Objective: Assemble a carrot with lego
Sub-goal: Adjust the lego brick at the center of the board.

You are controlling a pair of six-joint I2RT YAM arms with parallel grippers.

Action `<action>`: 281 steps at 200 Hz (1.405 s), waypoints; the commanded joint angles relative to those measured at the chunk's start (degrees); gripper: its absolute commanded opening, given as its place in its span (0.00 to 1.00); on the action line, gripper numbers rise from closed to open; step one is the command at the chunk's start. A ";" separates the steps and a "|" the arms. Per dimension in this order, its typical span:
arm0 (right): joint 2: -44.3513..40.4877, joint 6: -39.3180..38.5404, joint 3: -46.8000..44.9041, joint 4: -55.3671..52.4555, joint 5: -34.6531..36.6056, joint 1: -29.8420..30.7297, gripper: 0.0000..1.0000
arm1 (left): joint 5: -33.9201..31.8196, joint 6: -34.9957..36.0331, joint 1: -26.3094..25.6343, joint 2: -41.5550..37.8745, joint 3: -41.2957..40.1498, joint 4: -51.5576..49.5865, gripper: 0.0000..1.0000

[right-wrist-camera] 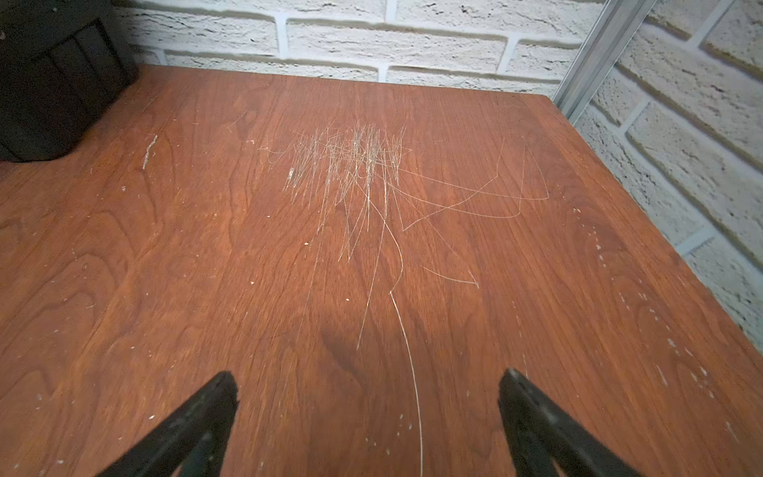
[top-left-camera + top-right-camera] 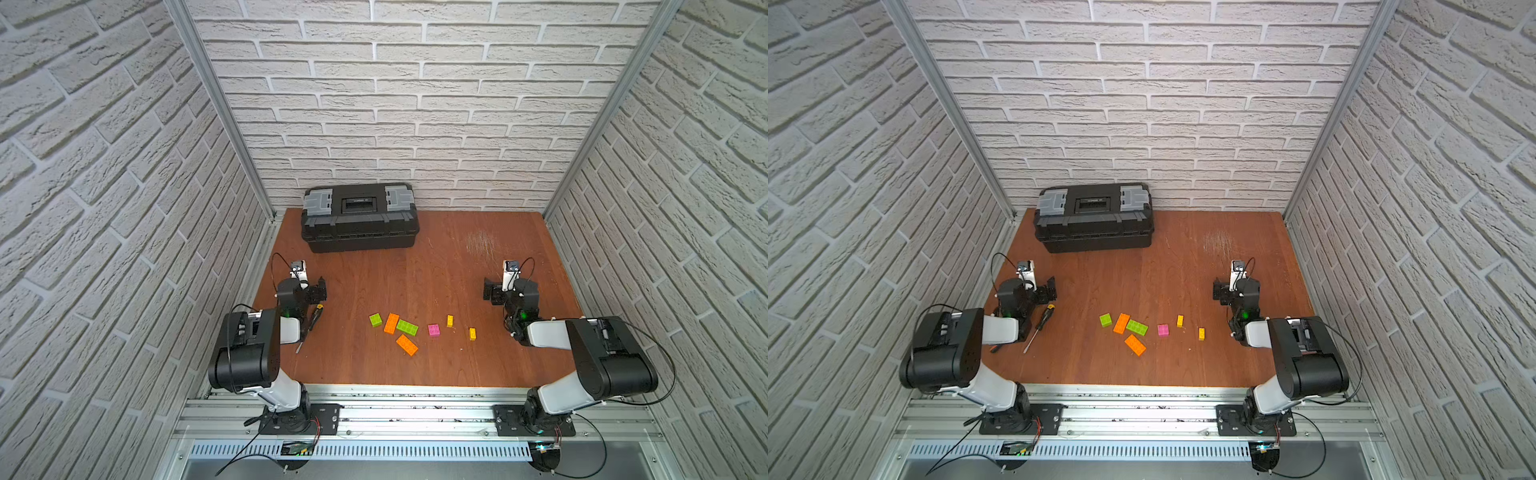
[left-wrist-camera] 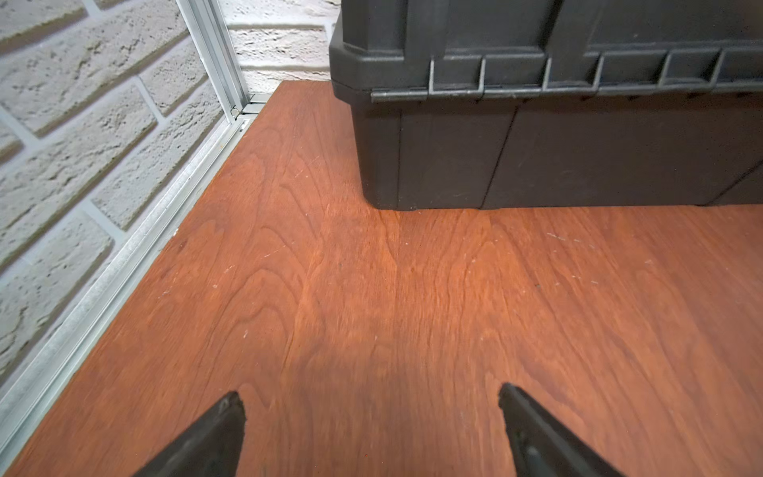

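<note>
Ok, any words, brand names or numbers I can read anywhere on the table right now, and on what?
None can be read.
The toolbox has faint pale marks in its lid recess, perhaps a label, too blurred to read.
The bricks and the screwdriver show no print.

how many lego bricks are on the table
7, loose on the table in a top view: short green brick, orange brick beside it, long green brick, another orange brick nearest the front, pink brick, yellow brick, last yellow brick farthest right. None looks hidden.
</note>
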 commanded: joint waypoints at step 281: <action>-8.71 46.37 40.56 -78.05 -9.75 29.52 0.78 | -23.00 -36.97 -20.84 -28.16 22.32 -78.32 0.93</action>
